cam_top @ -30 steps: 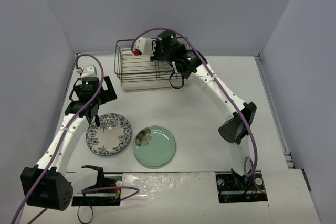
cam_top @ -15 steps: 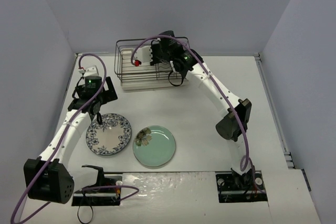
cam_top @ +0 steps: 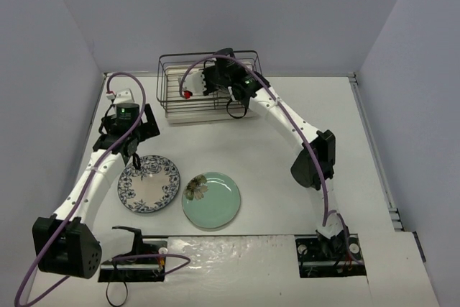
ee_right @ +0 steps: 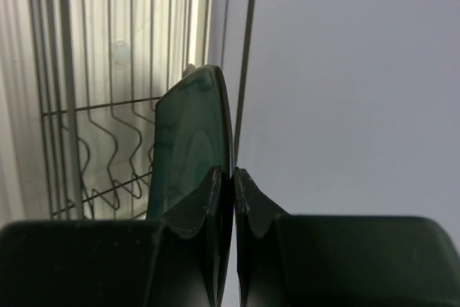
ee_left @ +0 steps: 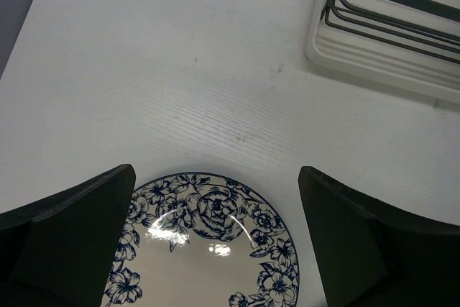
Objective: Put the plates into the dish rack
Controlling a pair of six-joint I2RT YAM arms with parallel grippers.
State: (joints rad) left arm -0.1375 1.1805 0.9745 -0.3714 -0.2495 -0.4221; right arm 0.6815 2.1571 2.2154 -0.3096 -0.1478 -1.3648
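Note:
The white plate with the blue floral rim (cam_top: 149, 184) lies flat at the left, and the mint-green plate with a flower (cam_top: 210, 200) lies beside it. My left gripper (cam_top: 131, 154) is open and empty over the floral plate's far rim (ee_left: 208, 249), its fingers (ee_left: 72, 235) on either side. My right gripper (cam_top: 208, 80) is over the black wire dish rack (cam_top: 176, 102). In the right wrist view it (ee_right: 233, 174) is shut on the dark teal plate (ee_right: 190, 141), held on edge beside the rack's wires (ee_right: 72, 106). The grey plate is out of view.
The rack's cream tray corner (ee_left: 388, 41) shows at the upper right of the left wrist view. Grey walls enclose the table on three sides. The right arm's elbow (cam_top: 313, 159) hangs over the table's right half.
My right gripper has moved left and further over the rack with the teal plate. My left gripper has barely moved over the floral plate's far rim.

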